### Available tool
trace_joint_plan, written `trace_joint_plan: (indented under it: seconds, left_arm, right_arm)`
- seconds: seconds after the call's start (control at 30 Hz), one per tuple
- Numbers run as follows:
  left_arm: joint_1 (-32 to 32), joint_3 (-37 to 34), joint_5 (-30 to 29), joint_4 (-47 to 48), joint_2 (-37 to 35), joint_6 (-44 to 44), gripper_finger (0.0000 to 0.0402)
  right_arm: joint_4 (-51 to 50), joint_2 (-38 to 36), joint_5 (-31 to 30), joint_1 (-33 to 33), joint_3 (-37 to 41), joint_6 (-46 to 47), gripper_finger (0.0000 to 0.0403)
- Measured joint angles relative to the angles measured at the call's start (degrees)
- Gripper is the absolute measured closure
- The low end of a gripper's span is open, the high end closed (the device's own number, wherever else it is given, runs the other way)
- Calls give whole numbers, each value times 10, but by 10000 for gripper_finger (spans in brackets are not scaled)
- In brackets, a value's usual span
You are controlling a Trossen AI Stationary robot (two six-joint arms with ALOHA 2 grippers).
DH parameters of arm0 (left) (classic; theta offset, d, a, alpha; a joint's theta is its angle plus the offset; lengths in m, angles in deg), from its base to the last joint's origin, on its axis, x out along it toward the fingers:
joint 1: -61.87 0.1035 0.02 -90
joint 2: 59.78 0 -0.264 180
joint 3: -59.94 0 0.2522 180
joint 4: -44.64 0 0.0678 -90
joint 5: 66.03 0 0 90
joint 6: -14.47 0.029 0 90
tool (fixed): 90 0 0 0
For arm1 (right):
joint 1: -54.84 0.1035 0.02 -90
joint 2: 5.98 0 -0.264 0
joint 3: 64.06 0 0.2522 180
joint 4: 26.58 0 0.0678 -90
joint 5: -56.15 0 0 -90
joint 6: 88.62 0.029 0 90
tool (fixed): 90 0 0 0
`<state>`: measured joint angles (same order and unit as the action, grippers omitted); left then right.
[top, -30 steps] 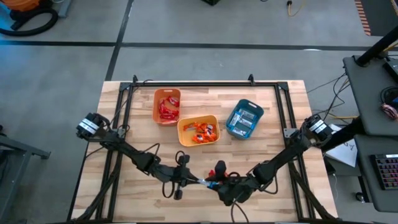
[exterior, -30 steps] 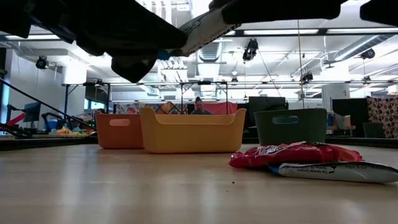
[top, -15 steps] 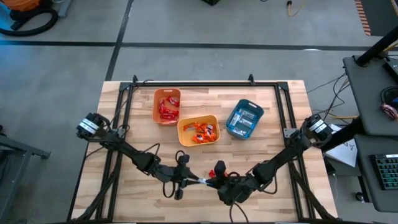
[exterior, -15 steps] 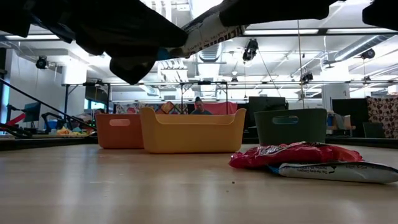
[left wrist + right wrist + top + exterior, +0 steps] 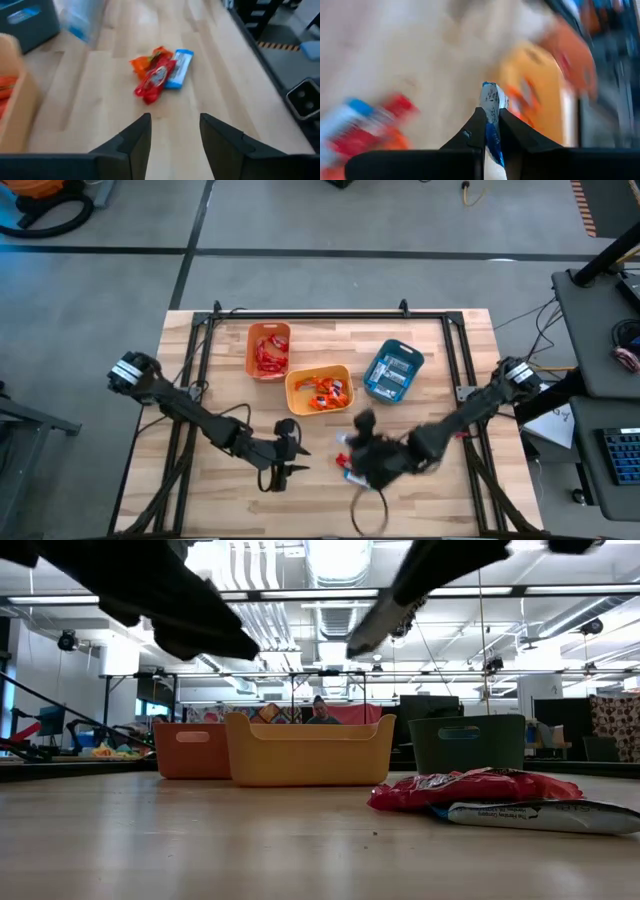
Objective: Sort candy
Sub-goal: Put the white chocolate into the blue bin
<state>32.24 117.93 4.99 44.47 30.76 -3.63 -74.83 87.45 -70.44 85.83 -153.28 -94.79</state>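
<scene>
The three bins (image 5: 317,392) already hold most candy. The right gripper (image 5: 491,131) pinches a blue-and-white bar (image 5: 492,107) — fingers closed on it, above the table. The left gripper (image 5: 175,131) is open and empty. A small pile (image 5: 160,75) remains — red, orange, blue.

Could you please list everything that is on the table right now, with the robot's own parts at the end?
orange bin: one, orange, far side of the table, holding red-wrapped sweets.
yellow bin: one, yellow, centre, holding orange packets.
teal bin: one, teal, right of the yellow bin, holding blue-and-white bars.
loose candy: three pieces, one red, one orange, one blue-and-white, heaped on the bare wood at the near side.
held bar: one, blue-and-white, pinched in the right gripper.
table: one, light wood.
left gripper: open, near side, left of the loose candy.
right gripper: shut on the bar, above the near centre.
</scene>
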Motion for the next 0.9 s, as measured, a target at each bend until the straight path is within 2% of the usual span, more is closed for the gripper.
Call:
trace_joint_plan:
  seconds: [0.1,0.23,0.33,0.47,0.6,0.73,0.9]
  left_arm:
    - [1,0,-13,56,-38,0,249]
    - [1,0,-63,104,-79,0,248]
    - [1,0,-110,124,-98,1,248]
    - [1,0,-148,133,-106,5,248]
    - [1,0,-151,137,-105,6,248]
    - [1,0,-150,137,-98,5,248]
    - [1,0,-150,137,-94,5,248]
  right_arm:
    - [-123,-29,-18,-50,-27,108,376]
    - [-254,-73,-20,-145,-39,267,376]
    - [-311,-102,8,-230,-26,344,376]
    - [-310,-129,143,-349,16,349,376]
    - [-305,-134,252,-435,65,290,369]
    - [-287,-136,276,-480,108,275,355]
    - [-243,-146,282,-486,143,265,320]
